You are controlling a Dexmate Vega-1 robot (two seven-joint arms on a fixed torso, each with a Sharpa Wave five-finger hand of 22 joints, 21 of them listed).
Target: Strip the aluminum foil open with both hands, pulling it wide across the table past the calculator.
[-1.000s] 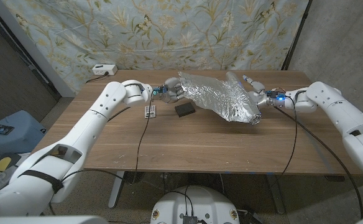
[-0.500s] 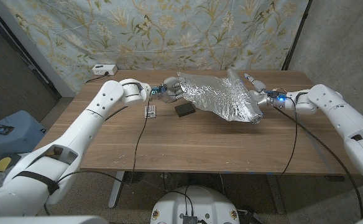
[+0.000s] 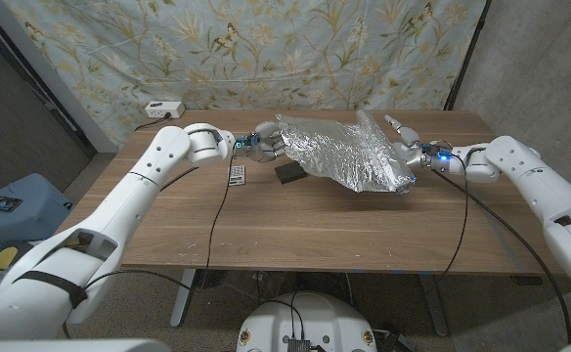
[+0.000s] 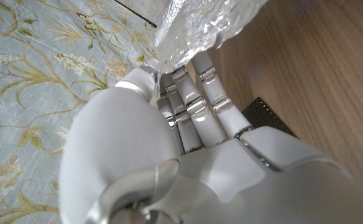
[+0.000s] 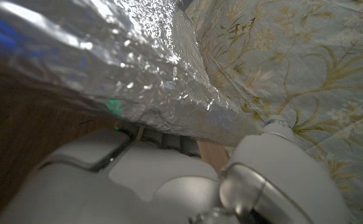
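Foil: aluminum foil (image 3: 349, 154) hangs as a wide crinkled sheet above the far half of the desk, stretched between the two hands, from about 11 o'clock to 2 o'clock of the desk's middle; its lower edge sags toward the wood on the right side.
Desk: wooden desk (image 3: 295, 220) carries the small things; its near half, toward 6 o'clock, is bare wood.
Left hand: left hand (image 3: 269, 143) grips the left edge of the foil; in the left wrist view the fingers (image 4: 201, 99) reach up and close on the sheet's edge.
Right hand: right hand (image 3: 406, 149) holds the right edge of the foil; in the right wrist view the sheet lies across its fingers, and one finger points away, free of the foil.
Block: dark block (image 3: 291, 172) lies on the desk just under the left part of the foil, at about 5 o'clock from the left hand.
Calculator: a small white-and-dark calculator (image 3: 237, 176) lies at 9 o'clock of the dark block.
Step in hand: I judge it is the pulling-apart step, well along, because the foil is already spread and passes over the dark block's edge.
Next move: it seems to call for both hands to draw apart a little more, toward 9 and 3 o'clock, with an even, gentle pull so the thin sheet does not tear or slip, and then lowering it.
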